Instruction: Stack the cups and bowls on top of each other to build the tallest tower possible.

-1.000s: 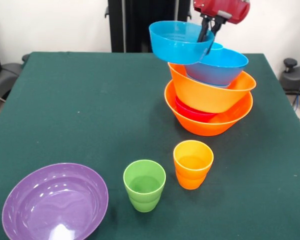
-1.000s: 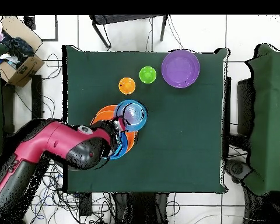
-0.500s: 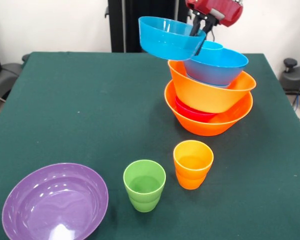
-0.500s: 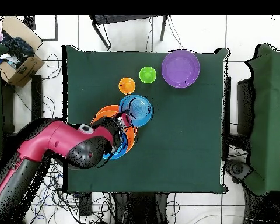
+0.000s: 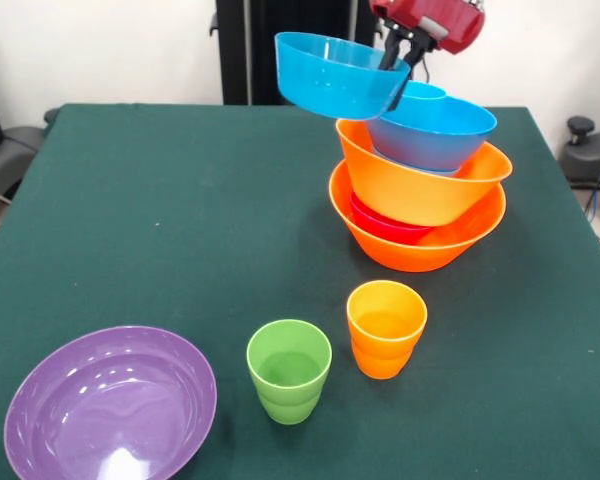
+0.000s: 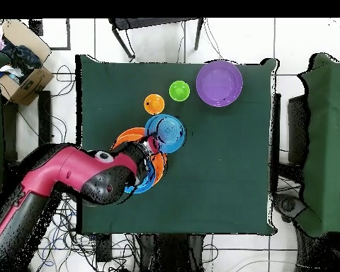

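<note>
blue bowl [image 5: 337, 75] hangs from gripper [image 5: 398, 62], overhead view hides height.

Gripper [image 5: 397, 62] shifted slightly sideways from a second ago, still holding the clamped blue bowl [image 5: 335, 76] off the tower [image 5: 420, 205], bowl now held clear beside its top, barely moved over the last half second.

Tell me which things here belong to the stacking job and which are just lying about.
Part of the job:
- tower on an orange base bowl
- blue bowl held by the claw
- purple bowl
- green cup
- orange cup

Just lying about:
- cardboard box on the floor
- cables on the floor beside the table
</note>
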Controlling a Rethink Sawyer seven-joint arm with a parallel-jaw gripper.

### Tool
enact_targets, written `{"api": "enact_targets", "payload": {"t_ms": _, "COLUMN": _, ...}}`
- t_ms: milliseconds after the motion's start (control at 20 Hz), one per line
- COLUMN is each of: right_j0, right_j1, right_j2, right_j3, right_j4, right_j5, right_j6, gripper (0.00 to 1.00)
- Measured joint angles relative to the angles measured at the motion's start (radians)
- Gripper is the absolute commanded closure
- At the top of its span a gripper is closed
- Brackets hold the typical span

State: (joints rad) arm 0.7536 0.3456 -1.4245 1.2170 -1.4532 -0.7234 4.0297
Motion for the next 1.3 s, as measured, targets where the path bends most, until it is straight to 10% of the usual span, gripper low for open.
{"api": "enact_targets", "payload": {"t_ms": 1300, "right_j0": 0.069, "right_j1": -0.178, "right_j2": 0.010, "right_j3": 0.001, "right_j4": -0.013, "right_j5": -0.227, "right_j6": 0.000, "gripper": 1.00}}
